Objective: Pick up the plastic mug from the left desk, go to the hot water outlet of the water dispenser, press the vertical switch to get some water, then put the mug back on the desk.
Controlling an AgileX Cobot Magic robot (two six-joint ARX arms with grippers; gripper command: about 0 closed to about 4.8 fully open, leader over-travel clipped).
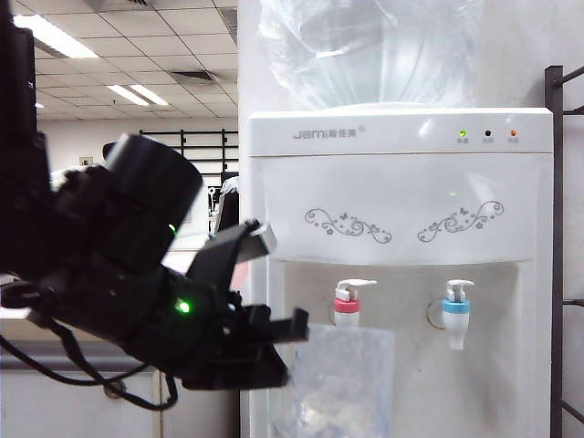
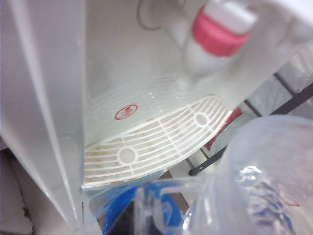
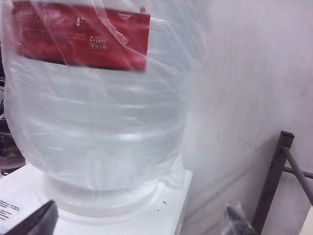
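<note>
Mug first: the clear plastic mug [image 1: 339,383] hangs in front of the water dispenser [image 1: 401,210], its rim just below the hot water outlet [image 1: 347,310], the tap with the red collar. The left gripper [image 1: 278,351] is clenched on the mug from the left side of the exterior view, its black body reaching in from that side with a small green light glowing on it. In the left wrist view the mug [image 2: 254,186] fills the near corner, blurred, and the gripper's fingers themselves cannot be made out there. Beyond it the red-collared outlet [image 2: 215,36] stands above the white slotted drip tray [image 2: 156,147] in the dispenser's recess. The vertical switch [image 1: 358,285], a small white lever, tops that tap and nothing touches it.

Beside it, well apart to the right in the exterior view, sits the matching tap with the blue collar [image 1: 456,315]. Above both run 2 grey scroll ornaments and 3 small indicator lights [image 1: 487,133], the leftmost one green. A big clear bottle [image 1: 370,50], wrapped in thin plastic film, crowns the cabinet.

The right gripper [image 3: 139,218] is spread wide and grasps nothing; its 2 dark fingertips [image 3: 34,220] frame the bottle's [image 3: 98,112] base on the dispenser's top, with a red label [image 3: 80,32] high on the bottle. A dark metal rack [image 3: 281,176] stands by the white wall.
</note>
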